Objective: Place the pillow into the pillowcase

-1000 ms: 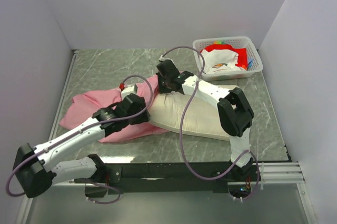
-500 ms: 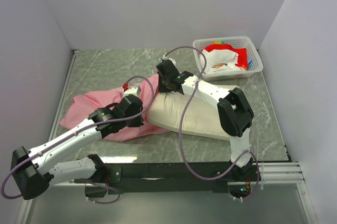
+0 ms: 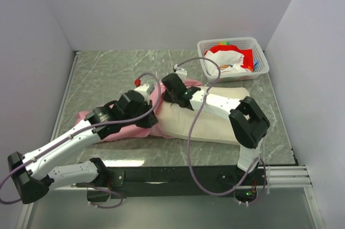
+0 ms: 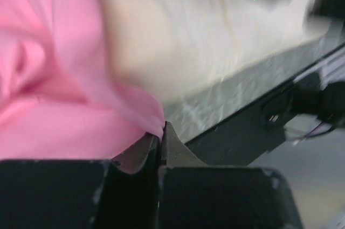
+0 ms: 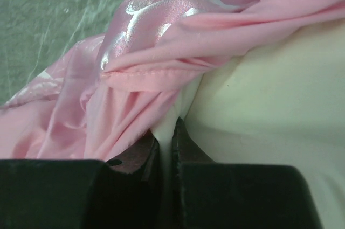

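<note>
Pillowcase [image 5: 141,73] edge pinched inside left end effector.

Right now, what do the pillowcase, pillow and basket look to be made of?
The pillowcase looks like thin satin-like cloth: glossy highlights on its wrinkles. The pillow is matte cream fabric, probably soft-filled. The basket seems white plastic: rigid lattice walls.

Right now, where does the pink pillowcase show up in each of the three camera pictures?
Top external: the pillowcase lies left of centre, a pink heap.
Left wrist: it fills the left half, down to the jaws.
Right wrist: it fills the upper left and runs across the top.
Shared landmark: the cream pillow, touching its right side in every view.
</note>
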`<move>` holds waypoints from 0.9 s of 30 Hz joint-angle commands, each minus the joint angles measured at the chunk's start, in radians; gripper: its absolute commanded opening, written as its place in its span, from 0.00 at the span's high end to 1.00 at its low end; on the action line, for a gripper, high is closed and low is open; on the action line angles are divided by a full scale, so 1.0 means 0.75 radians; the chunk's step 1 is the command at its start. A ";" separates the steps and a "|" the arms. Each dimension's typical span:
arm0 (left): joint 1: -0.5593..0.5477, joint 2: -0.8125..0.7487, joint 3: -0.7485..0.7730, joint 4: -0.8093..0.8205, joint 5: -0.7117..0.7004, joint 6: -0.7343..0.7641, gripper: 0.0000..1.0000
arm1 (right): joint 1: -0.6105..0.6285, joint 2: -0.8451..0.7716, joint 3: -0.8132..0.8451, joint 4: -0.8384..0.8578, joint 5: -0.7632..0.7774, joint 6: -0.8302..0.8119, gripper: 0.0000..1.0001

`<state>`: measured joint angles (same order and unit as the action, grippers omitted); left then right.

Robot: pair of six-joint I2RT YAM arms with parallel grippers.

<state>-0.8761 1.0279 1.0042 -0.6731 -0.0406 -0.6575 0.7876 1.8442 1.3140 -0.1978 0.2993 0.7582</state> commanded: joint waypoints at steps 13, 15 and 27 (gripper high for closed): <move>0.217 0.188 0.021 0.370 0.152 -0.099 0.97 | 0.061 -0.495 -0.220 0.127 0.041 -0.004 0.09; 0.221 0.186 0.023 0.354 0.156 -0.089 0.96 | 0.044 -0.554 -0.279 0.059 0.075 -0.029 0.05; 0.280 0.202 0.031 0.341 0.244 -0.019 0.93 | -0.867 -1.156 -0.893 -0.096 -0.137 -0.174 0.00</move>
<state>-0.6815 1.1938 1.0153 -0.4892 0.1085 -0.7021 0.2798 1.0447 0.7147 -0.2310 0.2741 0.6827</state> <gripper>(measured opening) 0.069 0.995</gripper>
